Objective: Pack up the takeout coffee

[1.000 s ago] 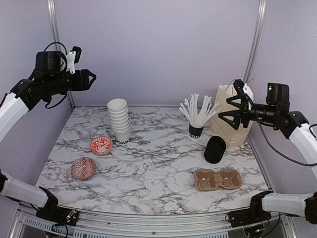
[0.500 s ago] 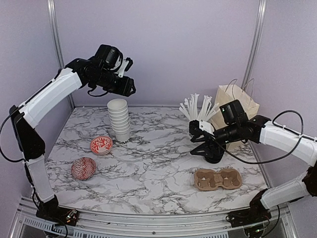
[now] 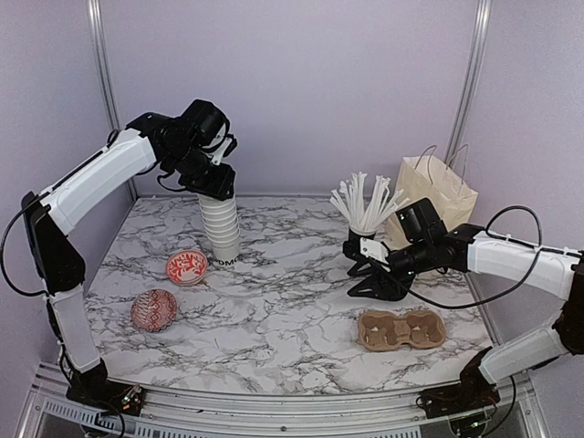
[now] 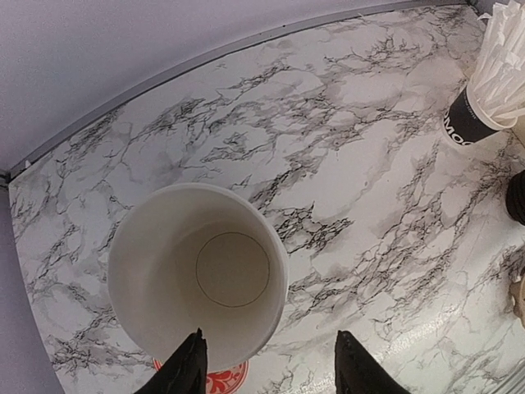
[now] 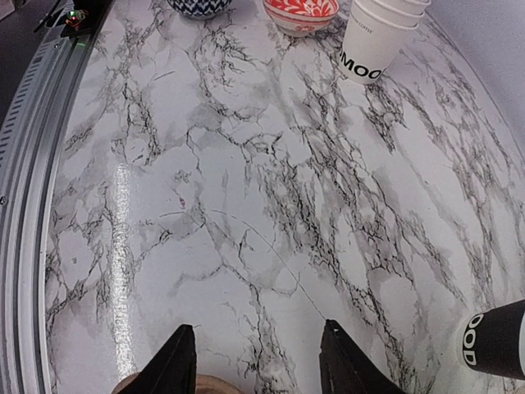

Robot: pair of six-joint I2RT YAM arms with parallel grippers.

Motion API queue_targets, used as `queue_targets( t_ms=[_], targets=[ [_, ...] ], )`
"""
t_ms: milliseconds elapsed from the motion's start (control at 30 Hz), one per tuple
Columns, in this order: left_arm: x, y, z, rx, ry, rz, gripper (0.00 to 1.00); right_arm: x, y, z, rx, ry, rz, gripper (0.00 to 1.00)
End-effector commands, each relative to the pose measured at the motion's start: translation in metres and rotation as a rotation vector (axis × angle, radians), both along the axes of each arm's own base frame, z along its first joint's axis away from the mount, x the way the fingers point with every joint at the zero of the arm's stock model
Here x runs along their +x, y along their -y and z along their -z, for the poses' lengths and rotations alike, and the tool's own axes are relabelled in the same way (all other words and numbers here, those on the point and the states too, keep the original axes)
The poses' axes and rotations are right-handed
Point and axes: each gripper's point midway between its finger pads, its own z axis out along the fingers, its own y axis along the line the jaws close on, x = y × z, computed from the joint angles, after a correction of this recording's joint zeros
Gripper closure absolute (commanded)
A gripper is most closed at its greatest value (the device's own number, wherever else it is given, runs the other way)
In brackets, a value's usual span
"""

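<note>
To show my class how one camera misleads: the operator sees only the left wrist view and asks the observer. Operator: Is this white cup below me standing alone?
Observer: No, it tops a stack of white cups, with black lettering on the lowest one.
Operator: And the other arm?
Observer: The right claw is open, with only marble tabletop between its fingers.
Operator: Where could things be packed?
Observer: A paper bag stands at the rear right, behind the cup of stirrers.
</note>
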Motion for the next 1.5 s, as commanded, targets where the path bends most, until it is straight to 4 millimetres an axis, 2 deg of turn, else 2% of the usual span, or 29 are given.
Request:
queue_targets(
  t_ms=[0, 200, 367, 467, 700, 967, 1100, 1267, 1467],
  targets=[
    [0.006, -0.009, 0.009, 0.081, 0.0, -0.023, 0.48, -0.003, -0.005, -0.004, 0.019, 0.034, -0.029, 0.5],
    [0.021, -0.004, 0.02, 0.11, 0.004, -0.011, 0.64, -0.001, -0.002, 0.004, 0.001, 0.044, -0.017, 0.5],
    [0.026, 0.005, 0.021, 0.084, 0.0, 0.005, 0.72, 0.0, 0.0, 0.01, -0.014, 0.044, -0.01, 0.51],
    [0.027, 0.005, 0.023, 0.086, -0.003, 0.005, 0.83, 0.001, 0.0, 0.011, -0.017, 0.043, -0.009, 0.52],
    [0.026, 0.007, 0.018, 0.072, 0.005, 0.007, 0.86, 0.001, 0.0, 0.016, -0.029, 0.034, -0.007, 0.52],
    [0.026, 0.007, 0.008, 0.055, 0.027, 0.007, 0.99, 0.002, 0.0, 0.019, -0.038, 0.026, -0.006, 0.54],
    [0.029, 0.01, -0.005, 0.035, 0.06, 0.013, 1.0, 0.003, 0.001, 0.021, -0.043, 0.024, -0.003, 0.55],
    [0.036, 0.012, -0.032, 0.022, 0.138, 0.01, 1.0, 0.003, 0.0, 0.021, -0.047, 0.019, -0.004, 0.55],
    [0.038, 0.017, -0.04, -0.006, 0.154, 0.021, 1.0, 0.002, 0.0, 0.022, -0.048, 0.012, -0.004, 0.56]
  ],
)
